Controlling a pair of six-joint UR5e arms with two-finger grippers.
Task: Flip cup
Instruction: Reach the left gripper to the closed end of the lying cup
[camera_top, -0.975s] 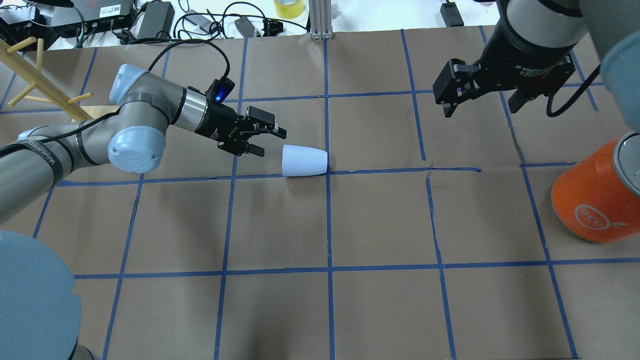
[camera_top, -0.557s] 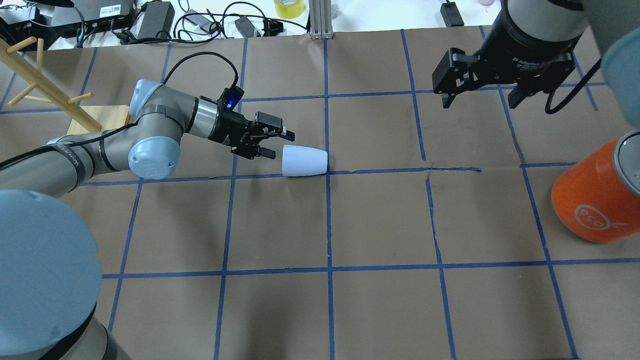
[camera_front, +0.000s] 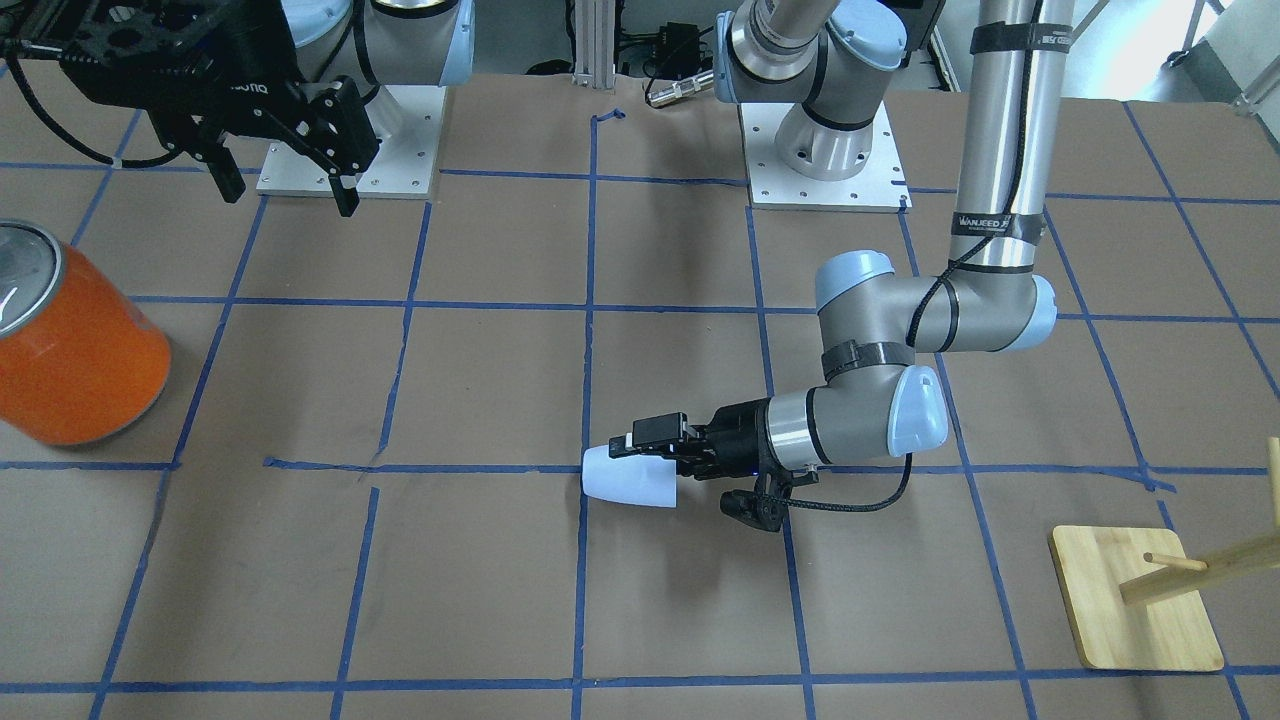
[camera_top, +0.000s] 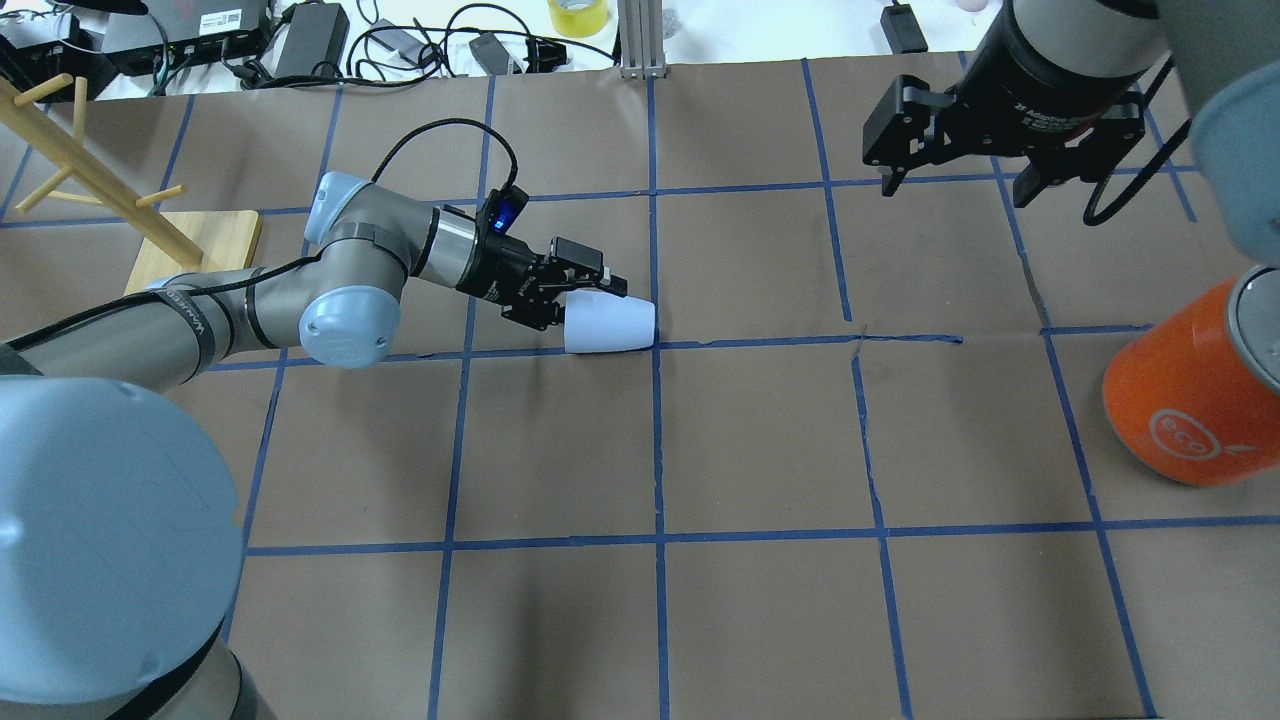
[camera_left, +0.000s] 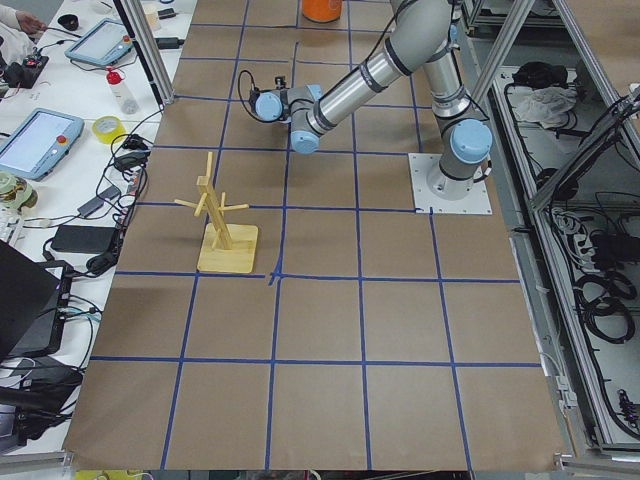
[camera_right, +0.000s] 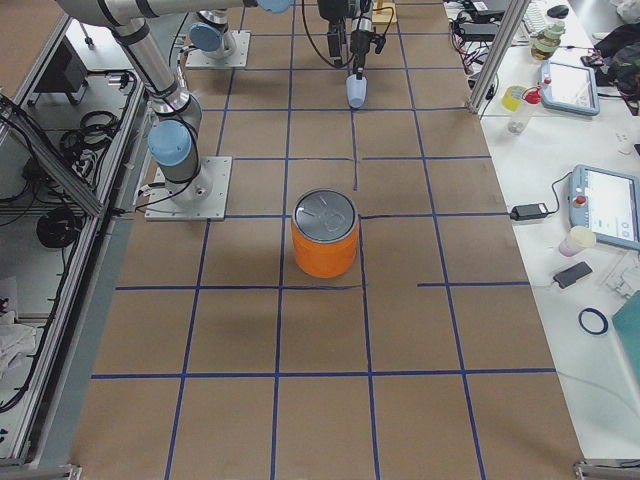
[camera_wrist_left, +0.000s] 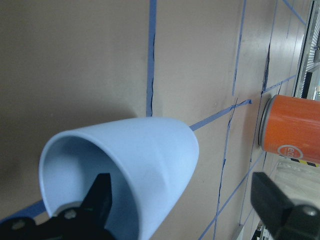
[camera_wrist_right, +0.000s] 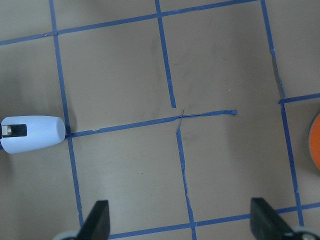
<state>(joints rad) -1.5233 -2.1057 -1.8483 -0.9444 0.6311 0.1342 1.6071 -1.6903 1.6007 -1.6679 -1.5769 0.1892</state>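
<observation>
The pale blue-white cup (camera_top: 612, 324) lies on its side on the brown table, its mouth toward my left arm; it also shows in the front view (camera_front: 625, 480) and the right wrist view (camera_wrist_right: 32, 133). My left gripper (camera_top: 590, 306) is open at the cup's mouth. In the left wrist view one finger (camera_wrist_left: 100, 197) is inside the cup (camera_wrist_left: 150, 165) and the other (camera_wrist_left: 270, 202) is outside, so the jaws straddle its wall. My right gripper (camera_top: 955, 185) is open and empty, high above the far right of the table.
A large orange can (camera_top: 1185, 400) with a silver lid stands at the right edge. A wooden peg rack on a square base (camera_top: 195, 245) stands at the far left. Cables and boxes lie beyond the table's far edge.
My left gripper has moved right, from a short way off the cup to its mouth, one finger now inside. The cup has not moved. The right gripper has drifted slightly away.
</observation>
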